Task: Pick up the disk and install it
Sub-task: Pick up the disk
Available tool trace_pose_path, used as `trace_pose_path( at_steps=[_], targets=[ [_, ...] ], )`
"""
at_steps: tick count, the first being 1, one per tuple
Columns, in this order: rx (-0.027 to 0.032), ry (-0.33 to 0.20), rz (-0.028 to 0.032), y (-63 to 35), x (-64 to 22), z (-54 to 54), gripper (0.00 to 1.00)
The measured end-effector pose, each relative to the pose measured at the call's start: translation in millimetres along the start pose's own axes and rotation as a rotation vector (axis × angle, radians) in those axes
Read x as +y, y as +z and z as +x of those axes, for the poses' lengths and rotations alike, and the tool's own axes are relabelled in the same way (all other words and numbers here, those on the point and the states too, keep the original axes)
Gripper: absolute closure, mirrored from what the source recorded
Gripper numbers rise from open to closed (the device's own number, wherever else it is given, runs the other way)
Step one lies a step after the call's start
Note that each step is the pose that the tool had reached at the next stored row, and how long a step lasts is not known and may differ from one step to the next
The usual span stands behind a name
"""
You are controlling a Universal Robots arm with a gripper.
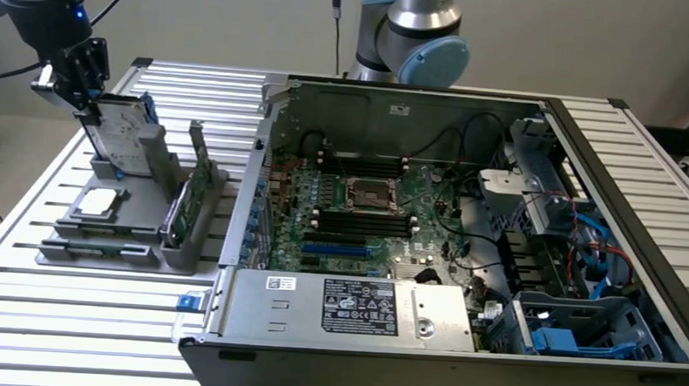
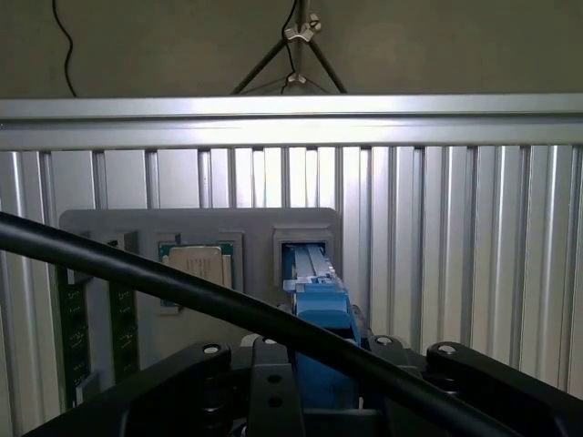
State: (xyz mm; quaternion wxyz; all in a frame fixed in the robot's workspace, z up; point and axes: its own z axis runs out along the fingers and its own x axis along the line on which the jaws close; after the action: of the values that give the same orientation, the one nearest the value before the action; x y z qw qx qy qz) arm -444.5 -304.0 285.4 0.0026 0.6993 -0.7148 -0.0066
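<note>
The label (image 1: 360, 304) on the power supply (image 1: 272, 305) has print too small to read; the disk (image 1: 119, 133), silver-grey, white-labelled and blue-framed, stands in the grey holder (image 1: 160, 160) at the exterior view's left; the gripper (image 1: 89, 105) is at its top edge; I cannot tell whether it grips.

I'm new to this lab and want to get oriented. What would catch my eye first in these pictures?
The open computer case, its circuit board exposed, dominates the middle and the exterior view's right of the slatted table. At the exterior view's left, the end effector is at the top edge of the disk, which stands on edge in a grey holder.
</note>
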Motion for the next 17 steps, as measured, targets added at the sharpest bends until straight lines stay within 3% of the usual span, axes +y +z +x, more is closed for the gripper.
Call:
trace_pose_path(
  at_steps=[10,17],
  targets=[
    [-0.0001,0.000,0.0000,-5.1,0.1,0.0,0.67],
    [-0.0001,0.000,0.0000,-24.1,0.3,-0.2,0.67]
  ],
)
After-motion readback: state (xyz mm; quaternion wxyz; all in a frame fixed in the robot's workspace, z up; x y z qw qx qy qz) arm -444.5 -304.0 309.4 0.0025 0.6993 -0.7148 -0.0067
